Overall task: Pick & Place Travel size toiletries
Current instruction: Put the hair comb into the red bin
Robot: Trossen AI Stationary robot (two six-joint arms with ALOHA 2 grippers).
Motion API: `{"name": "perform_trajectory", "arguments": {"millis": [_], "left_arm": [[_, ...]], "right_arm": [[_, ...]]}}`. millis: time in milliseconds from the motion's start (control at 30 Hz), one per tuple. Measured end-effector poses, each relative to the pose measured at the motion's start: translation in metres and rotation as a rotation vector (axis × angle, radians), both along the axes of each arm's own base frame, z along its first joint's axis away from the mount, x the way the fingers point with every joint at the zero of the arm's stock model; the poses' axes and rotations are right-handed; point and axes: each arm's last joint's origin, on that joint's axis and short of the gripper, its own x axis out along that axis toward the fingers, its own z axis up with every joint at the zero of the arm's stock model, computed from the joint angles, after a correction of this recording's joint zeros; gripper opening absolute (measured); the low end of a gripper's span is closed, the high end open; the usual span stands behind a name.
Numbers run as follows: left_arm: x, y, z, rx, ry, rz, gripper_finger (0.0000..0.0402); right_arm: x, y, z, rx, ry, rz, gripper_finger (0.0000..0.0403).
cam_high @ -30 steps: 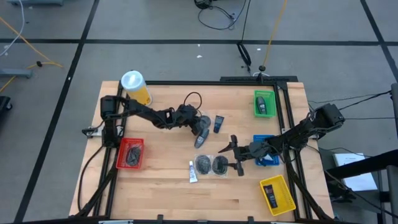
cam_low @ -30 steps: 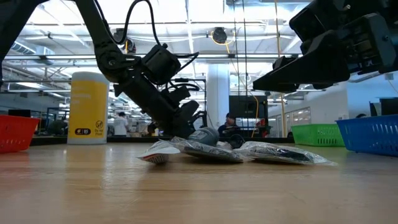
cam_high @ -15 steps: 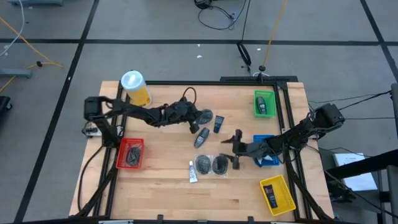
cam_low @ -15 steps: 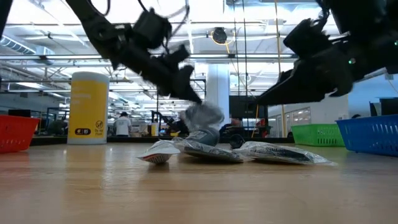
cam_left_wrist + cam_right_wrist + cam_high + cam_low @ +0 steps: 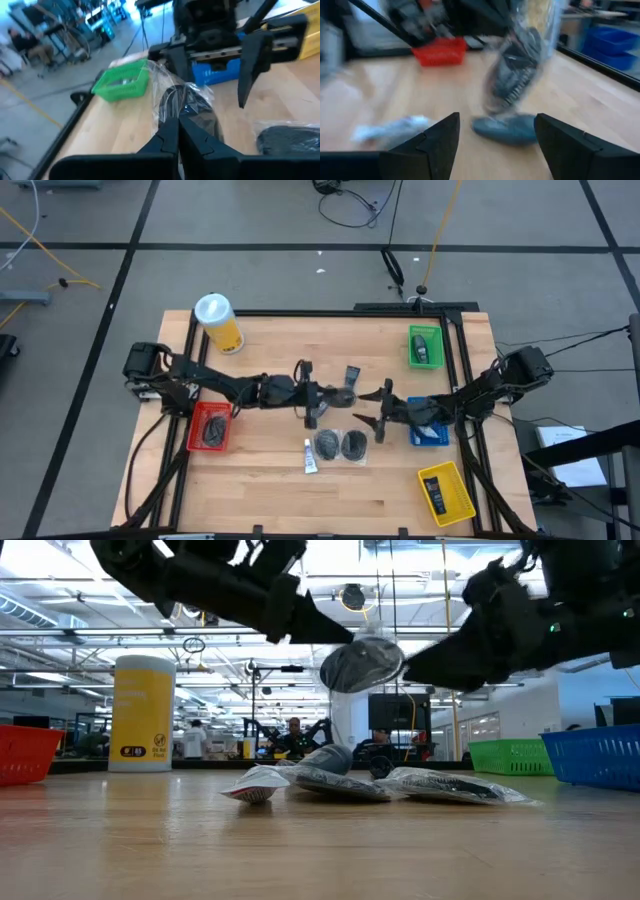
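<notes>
The left gripper (image 5: 322,394) is pinched on the wrapped dark packet (image 5: 361,665), which hangs in the air above the table (image 5: 270,480). Facing it, the right gripper (image 5: 381,408) has its fingers spread wide. Two round packets (image 5: 340,444) lie below.

two dark jointed arms, black cables looped along them; each claw has flat, tapering black fingers.

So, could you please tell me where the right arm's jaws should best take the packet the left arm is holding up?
Probably its free end: the left gripper pinches the packet by one edge. The open right gripper faces it and could close on the dark middle from the opposite side.
</notes>
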Motion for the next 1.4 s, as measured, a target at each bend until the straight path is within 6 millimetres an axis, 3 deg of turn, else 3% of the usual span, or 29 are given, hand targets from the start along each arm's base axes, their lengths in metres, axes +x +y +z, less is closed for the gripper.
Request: {"name": "perform_trajectory", "arguments": {"millis": [200,367,567,667,767,967,1133,1400], "left_arm": [[-0.001,-0.01,0.001,0.015,-0.006,-0.033,0.0006],[0.0,-0.011,0.003,0.01,-0.027,-0.033,0.0005],[0.0,-0.01,0.002,-0.014,-0.027,-0.04,0.0038],[-0.006,-0.01,0.006,-0.047,0.011,-0.046,0.0087],[-0.013,-0.007,0.027,-0.115,0.003,-0.065,0.0148],[-0.02,0.012,0.046,-0.365,0.012,-0.213,0.0253],[-0.009,0.027,0.025,-0.564,0.086,-0.369,0.0293],[0.007,0.023,-0.011,-0.739,0.166,-0.628,0.0288]], "right_arm": [[0.001,-0.004,0.005,-0.011,-0.056,0.015,0.0191],[0.001,-0.003,0.007,-0.077,-0.055,0.024,0.0109],[0.004,0.0,0.007,-0.172,-0.016,0.043,0.001],[0.003,0.002,0.003,-0.231,0.033,0.058,0.0011],[0.001,0.006,-0.003,-0.359,0.107,0.105,0.0009],[-0.005,0.026,-0.006,-0.85,0.172,0.29,0.0006],[-0.003,0.043,0.002,-1.229,0.115,0.421,0.0003],[0.023,0.052,0.031,-1.516,0.067,0.391,0.0003]]}}
